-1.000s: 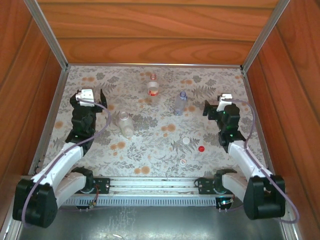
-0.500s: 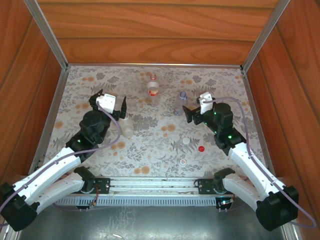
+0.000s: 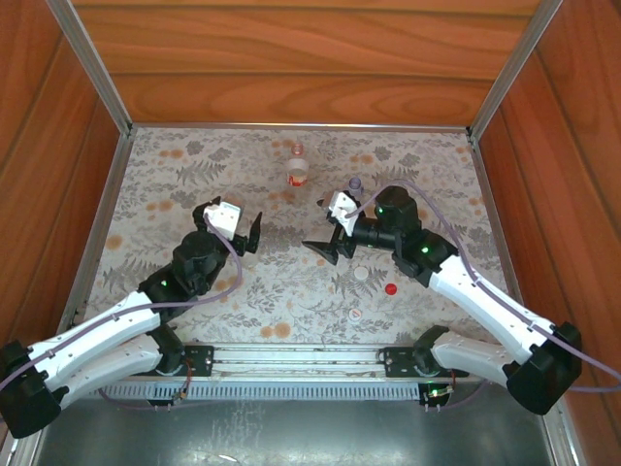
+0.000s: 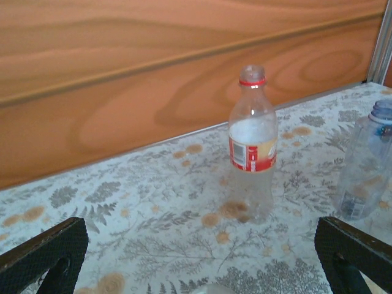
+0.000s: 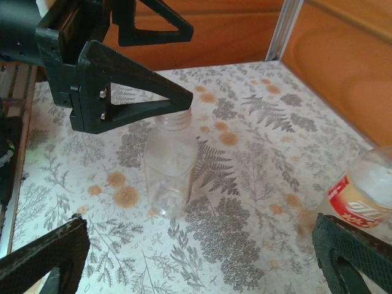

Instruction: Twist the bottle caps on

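The plain wider bottle (image 5: pixel 171 164) stands uncapped in the right wrist view, with my left gripper (image 5: pixel 116 73) open right above its mouth. From above, that left gripper (image 3: pixel 236 229) covers this bottle. The red-orange label bottle (image 3: pixel 297 167) (image 4: pixel 252 147) stands at the back, uncapped with a red neck ring. The slim purple-tinted bottle (image 3: pixel 355 184) (image 4: pixel 367 166) is partly behind my right arm. My right gripper (image 3: pixel 326 231) is open, high over the mat and facing the plain bottle. Three caps lie on the mat: white (image 3: pixel 362 274), red (image 3: pixel 391 288), pale (image 3: pixel 356 314).
A floral mat (image 3: pixel 291 291) covers the table. Wooden walls (image 3: pixel 310 87) and metal rails close in the back and both sides. The two grippers are close together near the middle. The label bottle (image 5: pixel 362 202) shows at the right edge of the right wrist view.
Both arms have swung inward from the sides. The left gripper has come over the plain bottle, and the right gripper has moved left in front of the purple bottle.
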Tool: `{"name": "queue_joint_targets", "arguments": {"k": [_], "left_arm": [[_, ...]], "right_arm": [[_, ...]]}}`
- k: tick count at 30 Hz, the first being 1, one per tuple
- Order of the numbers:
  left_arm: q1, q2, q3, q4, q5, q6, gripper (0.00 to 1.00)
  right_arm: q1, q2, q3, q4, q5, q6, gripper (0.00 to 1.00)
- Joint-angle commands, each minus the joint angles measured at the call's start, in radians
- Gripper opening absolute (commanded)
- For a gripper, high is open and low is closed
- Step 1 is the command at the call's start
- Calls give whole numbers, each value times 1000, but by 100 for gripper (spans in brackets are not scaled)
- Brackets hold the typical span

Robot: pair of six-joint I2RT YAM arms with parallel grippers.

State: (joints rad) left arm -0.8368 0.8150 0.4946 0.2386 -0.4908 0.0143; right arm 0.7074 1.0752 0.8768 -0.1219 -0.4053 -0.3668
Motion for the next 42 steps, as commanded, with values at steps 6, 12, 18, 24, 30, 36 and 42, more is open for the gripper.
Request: {"name": "queue_joint_targets", "arguments": {"k": [6, 12, 18, 24, 30, 36, 42], "left_arm": [[-11, 14, -80, 8, 26, -58, 100], [11, 50, -159, 106, 14, -91, 100], [77, 56, -244, 215, 90, -162, 100], [110, 99, -275, 262, 124, -177, 100], [126, 203, -300, 371, 128, -192, 100], [127, 292, -288, 435, 148, -182, 100], [127, 308, -293, 447, 169, -169, 85]], "right_arm": [[11, 37, 27, -30, -27, -39, 100], [13, 49, 33, -25, -43, -28, 100], [15, 56, 31, -17, -40, -29, 100], [18, 70, 35, -12, -46, -24, 100], [23, 86, 40, -5, -40, -20, 100], [27, 90, 46, -10, -35, -19, 100], [30, 95, 45, -9, -31, -15, 100]]}}
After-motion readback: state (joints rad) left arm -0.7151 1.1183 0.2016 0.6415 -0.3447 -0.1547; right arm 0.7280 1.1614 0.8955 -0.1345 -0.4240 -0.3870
